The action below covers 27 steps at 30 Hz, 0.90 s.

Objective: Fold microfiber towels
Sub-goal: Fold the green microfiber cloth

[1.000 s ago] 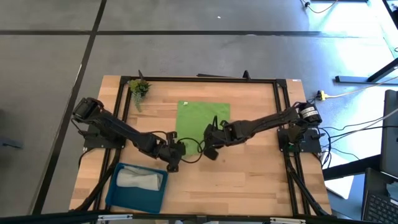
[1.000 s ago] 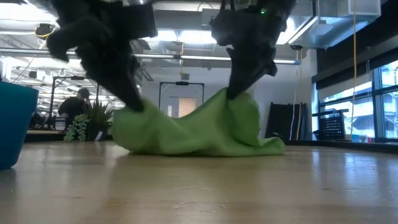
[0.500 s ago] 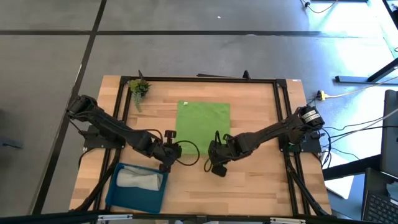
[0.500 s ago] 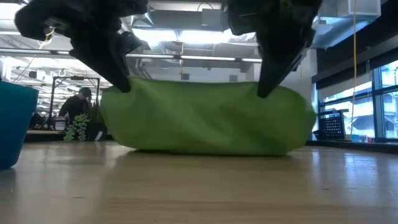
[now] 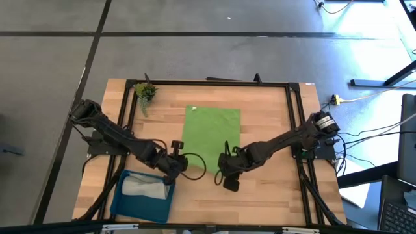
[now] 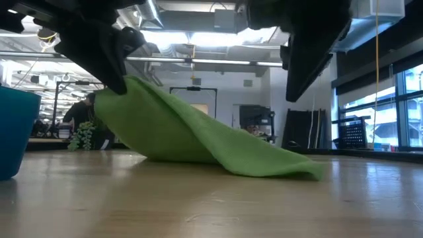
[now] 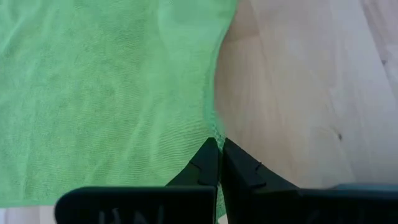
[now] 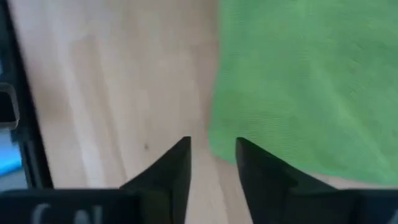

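The lime green towel [image 5: 211, 140] lies spread on the wooden table, and its near right corner [image 6: 310, 173] rests on the wood. My left gripper [image 7: 219, 144] is shut on the towel's near left corner and holds it raised. My right gripper [image 8: 211, 144] hangs open just above and beside the near right corner, with nothing between its fingers. The light grey towel [image 5: 146, 188] lies bunched in the blue tray [image 5: 123, 201]. My left gripper pinches the lime towel's near left corner [image 7: 214, 129] between its two fingers, which slant down at it from the table's near left. That corner [image 6: 125, 84] is lifted off the table. From there the cloth slopes down, slack, to the part lying flat.
The blue tray stands at the near left of the table, close to my left arm, and shows in the low view [image 6: 13, 132] too. A small plant sprig [image 5: 144, 92] lies at the far left corner. Bare wood stretches to the right and near side of the towel.
My right gripper has moved toward the table's near edge, drawing the towel's near edge with it, so the bunched cloth has spread out flat. My right gripper has let go of the near right corner, which has fallen to the table. The left corner stays lifted.
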Tool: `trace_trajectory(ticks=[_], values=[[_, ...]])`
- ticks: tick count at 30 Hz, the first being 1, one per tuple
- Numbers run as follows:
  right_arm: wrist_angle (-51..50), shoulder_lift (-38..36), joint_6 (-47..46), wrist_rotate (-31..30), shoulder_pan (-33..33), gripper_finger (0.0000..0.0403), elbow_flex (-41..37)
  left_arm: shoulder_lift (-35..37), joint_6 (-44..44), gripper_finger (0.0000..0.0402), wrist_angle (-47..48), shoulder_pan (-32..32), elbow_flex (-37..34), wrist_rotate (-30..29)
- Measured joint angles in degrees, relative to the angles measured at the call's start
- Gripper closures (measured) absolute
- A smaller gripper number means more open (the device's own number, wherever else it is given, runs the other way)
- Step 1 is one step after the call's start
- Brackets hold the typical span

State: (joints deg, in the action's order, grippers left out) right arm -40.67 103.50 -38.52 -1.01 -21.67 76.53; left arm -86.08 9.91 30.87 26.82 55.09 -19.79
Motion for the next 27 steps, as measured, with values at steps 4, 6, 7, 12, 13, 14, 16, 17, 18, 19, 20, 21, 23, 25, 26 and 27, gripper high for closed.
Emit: trace_trajectory(ticks=[4, 6, 7, 12, 13, 14, 16, 17, 18, 19, 20, 21, 23, 25, 26, 27], values=[[3.4, 0.96, 5.59, -0.23, -3.0, 0.0256, 0.0, 0.0, 0.0, 0.0402, 0.0, 0.23, 0.0, 0.02], [5.48, 2.36, 6.41, -2.46, -4.47, 0.0254, 0.0, 0.0, 0.0, 0.0402, 0.02, 0.23, 0.0, 0.01], [6.47, 3.25, 7.38, -3.56, -5.1, 0.0254, 0.0, -0.02, 0.0, 0.0402, 0.02, 0.23, 0.0, 0.02], [6.2, 8.75, 8.85, -5.82, -6.4, 0.0259, -0.04, -0.02, 0.0, 0.0401, 0.01, 0.23, -0.01, 0.01], [6.16, 9.48, 8.8, -5.83, -6.4, 0.026, -0.02, -0.02, 0.0, 0.0401, 0.0, 0.23, 0.0, 0.01], [6.21, 10.21, 8.78, -5.83, -6.4, 0.0261, -0.02, -0.02, 0.0, 0.0401, 0.0, 0.23, 0.0, 0.0], [5.83, 11.52, 8.61, -5.86, -6.38, 0.0262, -0.04, -0.04, 0.0, 0.0401, -0.02, 0.23, -0.02, 0.0], [5.75, 11.88, 8.61, -5.86, -6.34, 0.0262, -0.04, -0.04, 0.0, 0.0401, 0.0, 0.23, 0.0, 0.0], [5.65, 11.98, 8.61, -5.86, -6.34, 0.0262, -0.04, -0.04, 0.01, 0.0401, -0.01, 0.23, 0.0, 0.0], [5.5, 11.98, 8.63, -5.9, -6.31, 0.0262, -0.04, -0.04, 0.03, 0.0401, 0.0, 0.23, -0.02, 0.0], [5.5, 11.96, 8.75, -6.06, -6.31, 0.0262, -0.04, -0.04, 0.04, 0.0401, -0.02, 0.23, -0.02, 0.0], [5.37, 11.96, 8.79, -6.09, -6.31, 0.0262, -0.04, -0.04, 0.04, 0.0401, -0.02, 0.23, -0.02, 0.0], [4.88, 11.52, 8.84, -6.06, -6.31, 0.0262, -0.04, -0.04, 0.04, 0.0401, -0.02, 0.21, -0.02, 0.0], [4.73, 10.41, 8.87, -6.1, -6.34, 0.0262, -0.04, -0.04, 0.04, 0.0401, -0.01, 0.14, -0.02, 0.0], [4.37, 9.82, 8.87, -6.56, -6.39, 0.0262, -0.04, -0.04, 0.04, 0.0401, -0.02, 0.14, -0.02, 0.0], [3.95, 9.3, 8.87, -7.4, -6.55, 0.0262, -0.04, -0.04, 0.04, 0.0401, -0.02, 0.14, -0.02, 0.0]])
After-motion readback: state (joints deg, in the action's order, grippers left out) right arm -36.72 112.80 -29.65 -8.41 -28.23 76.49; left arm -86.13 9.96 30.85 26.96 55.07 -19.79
